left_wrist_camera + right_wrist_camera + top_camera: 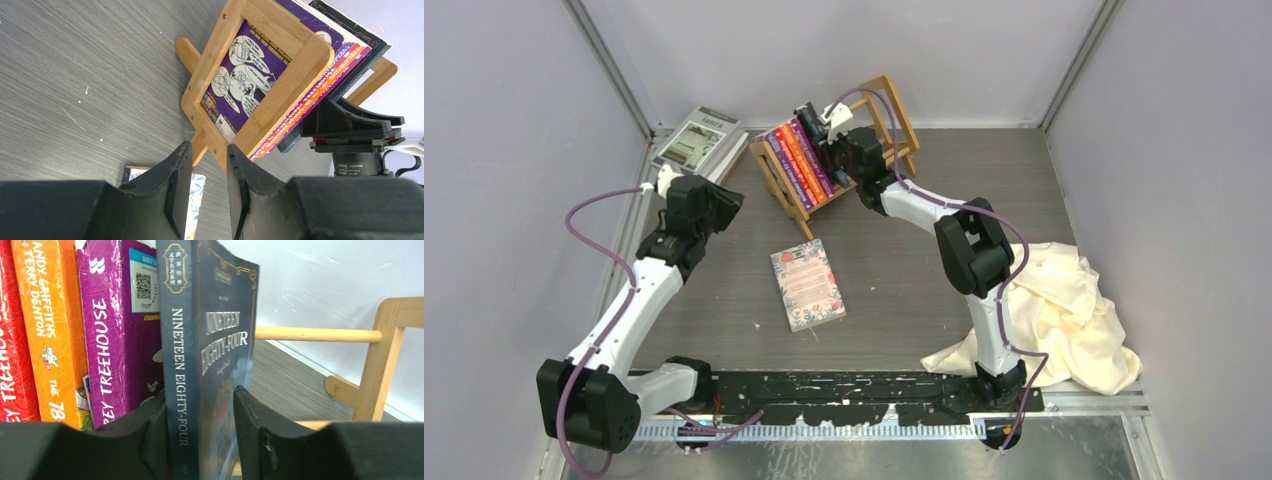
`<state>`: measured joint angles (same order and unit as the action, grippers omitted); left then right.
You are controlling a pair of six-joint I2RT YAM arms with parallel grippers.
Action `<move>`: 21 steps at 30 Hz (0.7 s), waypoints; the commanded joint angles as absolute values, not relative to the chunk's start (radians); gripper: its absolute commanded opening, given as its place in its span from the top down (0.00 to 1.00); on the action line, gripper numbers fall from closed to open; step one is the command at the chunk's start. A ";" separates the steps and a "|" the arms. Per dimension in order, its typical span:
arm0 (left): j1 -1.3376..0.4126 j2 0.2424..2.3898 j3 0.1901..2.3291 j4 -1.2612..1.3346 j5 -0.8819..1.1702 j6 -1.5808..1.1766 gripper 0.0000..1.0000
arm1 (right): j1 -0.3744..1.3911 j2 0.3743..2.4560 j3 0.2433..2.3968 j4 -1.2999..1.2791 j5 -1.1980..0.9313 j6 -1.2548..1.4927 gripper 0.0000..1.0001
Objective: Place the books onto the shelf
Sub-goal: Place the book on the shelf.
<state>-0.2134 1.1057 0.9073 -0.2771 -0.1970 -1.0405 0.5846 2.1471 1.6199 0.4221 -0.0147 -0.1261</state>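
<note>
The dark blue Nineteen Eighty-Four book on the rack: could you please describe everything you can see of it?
The dark blue book is a slim volume with white title lettering and gold ornament on spine and cover. It stands upright on the wooden shelf, last in its row, apparently against the purple book, open rack on its other side. The right tool straddles its lower part; whether the jaws press it I cannot tell.
</note>
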 commanded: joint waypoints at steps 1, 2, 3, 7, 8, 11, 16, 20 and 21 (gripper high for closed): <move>-0.206 1.082 0.902 -0.202 -0.197 -1.046 0.68 | 0.603 2.041 1.615 0.507 -0.008 -0.130 0.46; -0.206 1.083 0.902 -0.201 -0.196 -1.047 0.68 | 0.603 2.038 1.617 0.503 -0.008 -0.130 0.42; -0.206 1.083 0.902 -0.202 -0.195 -1.048 0.68 | 0.604 2.034 1.620 0.495 -0.006 -0.131 0.40; -0.206 1.085 0.912 -0.213 -0.196 -1.050 0.68 | 0.604 2.020 1.633 0.478 -0.005 -0.130 0.38; -0.206 1.085 0.916 -0.216 -0.196 -1.050 0.68 | 0.604 2.014 1.635 0.475 -0.003 -0.128 0.38; -0.206 1.086 0.927 -0.233 -0.199 -1.052 0.68 | 0.607 1.999 1.641 0.461 -0.003 -0.124 0.37; -0.206 1.088 0.945 -0.261 -0.202 -1.056 0.68 | 0.610 1.962 1.640 0.443 0.031 -0.115 0.37; -0.206 1.088 0.955 -0.278 -0.205 -1.063 0.68 | 0.611 1.928 1.638 0.422 0.038 -0.111 0.37; -0.206 1.088 0.958 -0.283 -0.207 -1.066 0.68 | 0.611 1.921 1.637 0.416 0.040 -0.109 0.37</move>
